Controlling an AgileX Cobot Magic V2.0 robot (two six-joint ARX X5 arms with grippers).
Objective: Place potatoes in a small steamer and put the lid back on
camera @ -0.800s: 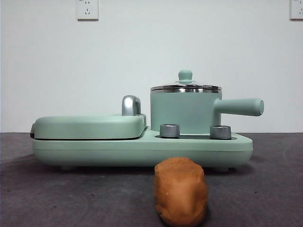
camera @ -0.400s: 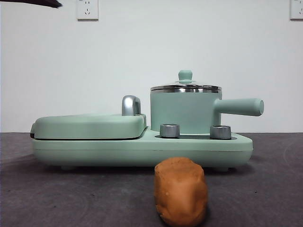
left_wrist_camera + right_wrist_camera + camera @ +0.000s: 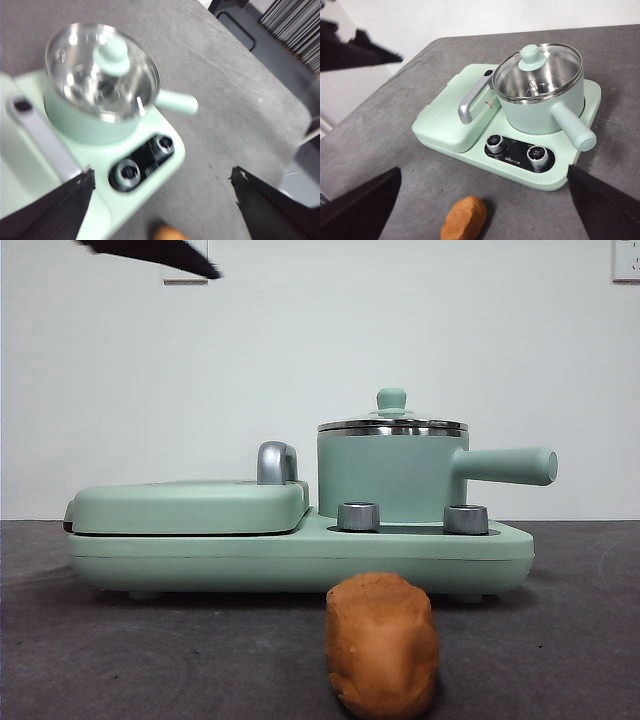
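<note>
The potato (image 3: 383,644) lies on the grey worktop (image 3: 150,660) in front of the mint-green cooker base (image 3: 300,555), apart from it and near the camera in the front view. The small steamer (image 3: 392,478) stands on the base behind the 2 steel knobs (image 3: 516,150), its straight handle (image 3: 505,466) pointing sideways. The lid (image 3: 392,420) sits on the steamer's rim, closed, with its green knob (image 3: 112,52) on top. Beside the steamer lies the flat griddle cover (image 3: 190,505) with its chrome handle (image 3: 277,462).

The left tool (image 3: 162,200) hangs high above the cooker, toward the griddle's side of the base, its jaws spread wide and empty. The right tool (image 3: 485,210) is held above the worktop on the potato's side of the cooker, also spread wide with nothing between its jaws.
</note>
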